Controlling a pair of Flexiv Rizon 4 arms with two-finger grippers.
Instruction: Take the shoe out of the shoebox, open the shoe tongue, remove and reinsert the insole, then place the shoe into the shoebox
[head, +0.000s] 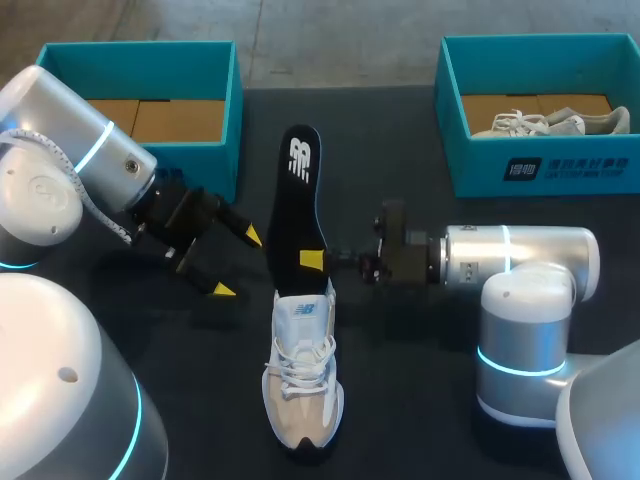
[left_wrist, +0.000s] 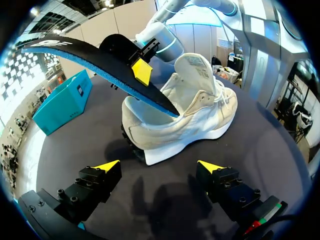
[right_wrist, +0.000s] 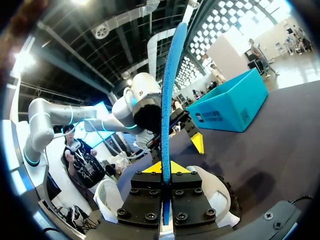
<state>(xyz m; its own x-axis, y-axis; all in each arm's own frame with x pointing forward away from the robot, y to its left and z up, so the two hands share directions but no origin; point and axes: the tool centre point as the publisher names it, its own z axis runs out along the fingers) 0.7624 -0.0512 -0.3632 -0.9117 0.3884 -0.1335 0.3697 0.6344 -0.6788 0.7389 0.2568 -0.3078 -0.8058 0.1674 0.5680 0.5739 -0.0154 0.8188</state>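
Nearest: left gripper (left_wrist: 159, 166), fingers apart, nothing between them, near the heel end of the shoe (left_wrist: 190, 120), not touching. The shoe is a white and beige sneaker with white laces, and its tongue (left_wrist: 192, 65) stands upright. It sits on its sole mid-table (head: 400, 400), toe toward the robot, long axis near-to-far.

The insole (head: 298, 200) has a black top and a blue edge and lies in line with the shoe. One end is down in the opening; the other is raised toward the far side, between the left shoebox (head: 140, 55) and the right shoebox (head: 600, 165).

The right gripper (head: 312, 262) is clamped on the insole about mid-length. The insole's lower end is hidden inside the shoe. Head view shows only one right fingertip. The right shoebox holds another pale shoe (head: 545, 125).
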